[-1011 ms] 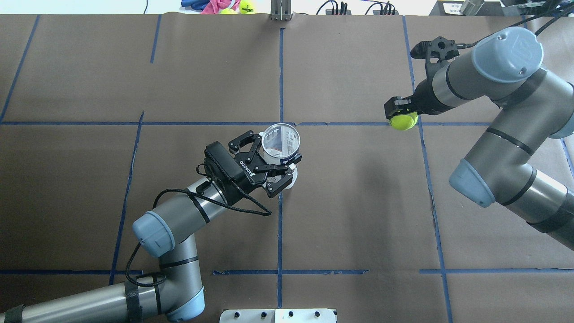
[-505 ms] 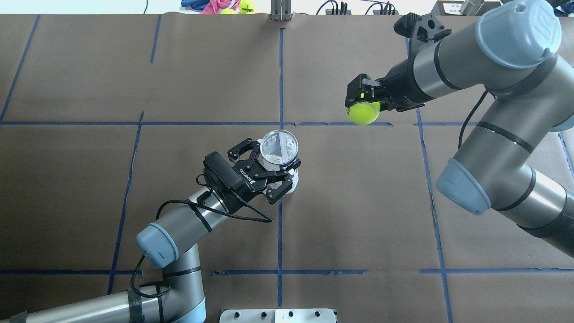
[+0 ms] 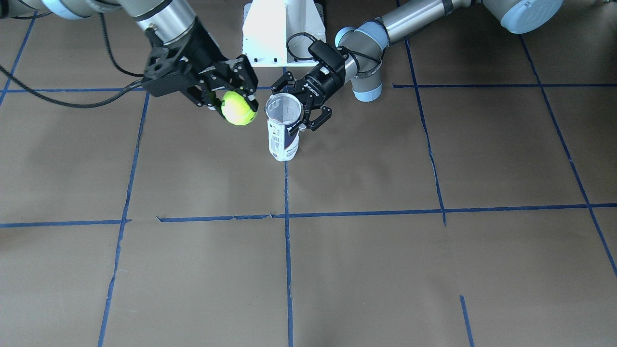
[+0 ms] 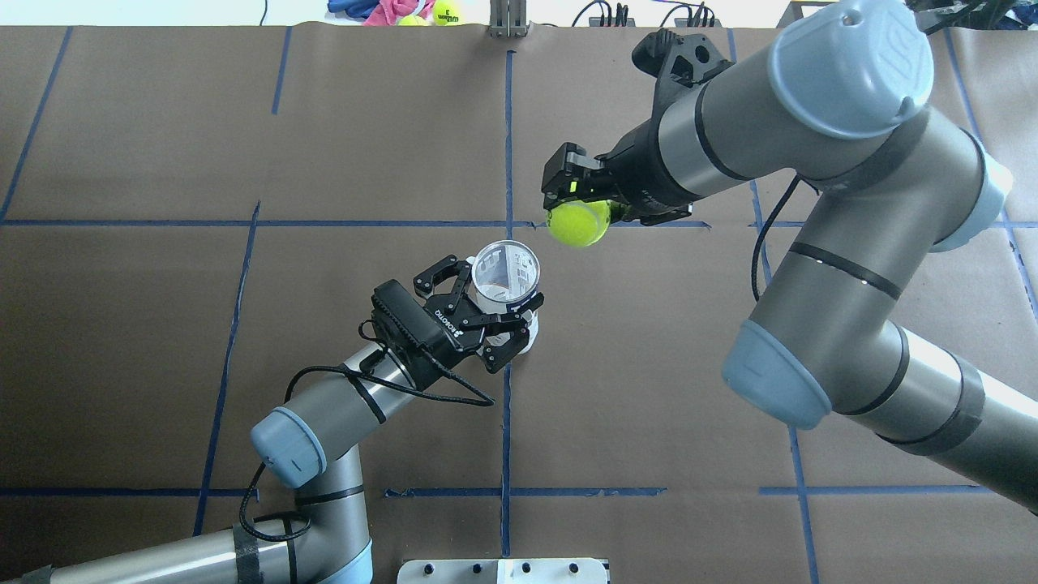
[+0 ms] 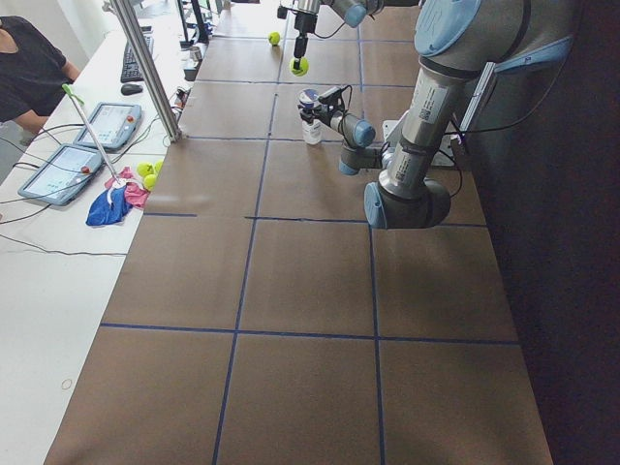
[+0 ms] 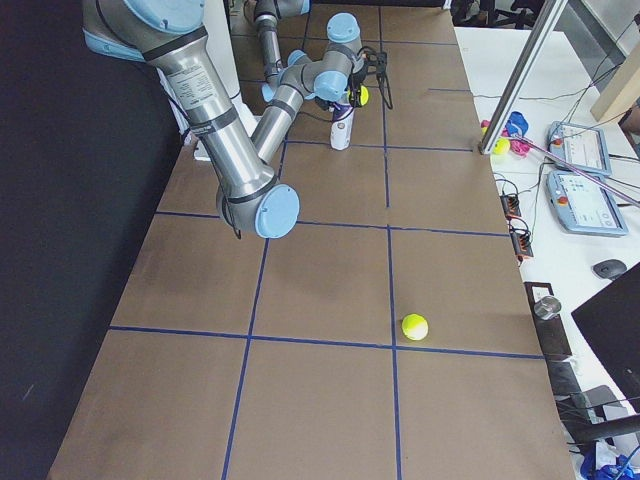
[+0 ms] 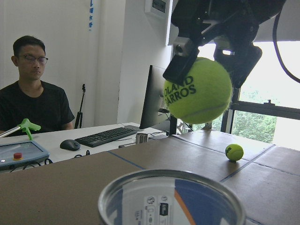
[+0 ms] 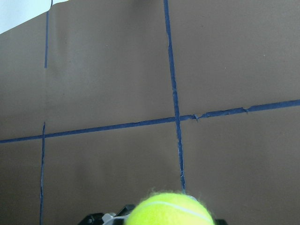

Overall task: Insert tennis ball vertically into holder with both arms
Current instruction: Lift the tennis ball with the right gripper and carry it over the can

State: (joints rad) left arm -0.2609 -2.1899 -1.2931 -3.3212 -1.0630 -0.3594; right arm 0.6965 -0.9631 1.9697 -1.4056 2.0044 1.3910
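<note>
Centre of the overhead view, on the vertical tape line: holder [image 4: 511,280] upright, mouth open to the camera, left gripper [image 4: 496,302] with jaws closed round its wall just under the rim. Up and right of it, the right gripper [image 4: 577,212] has its jaws clamped on the tennis ball [image 4: 577,225], which hangs in the air near the mouth but not over it. My read: transport step, ball not yet lined up. To do it well I'd slide the ball down-left in the overhead view until it sits dead centre over the rim, then drop straight down with no sideways drift. The ball looks about as wide as the can, so any offset will catch the rim and tip it. I'd let go only once the ball is inside the rim, with the left arm just bracing the can upright. The overhead view gives the sideways miss but no height. The left wrist view gives that: ball clearly above and beyond the rim, logo facing the lens, plus a spare ball [image 7: 234,152] lying on the table behind. The right wrist view shows only the ball's top and a tape cross, no holder.
</note>
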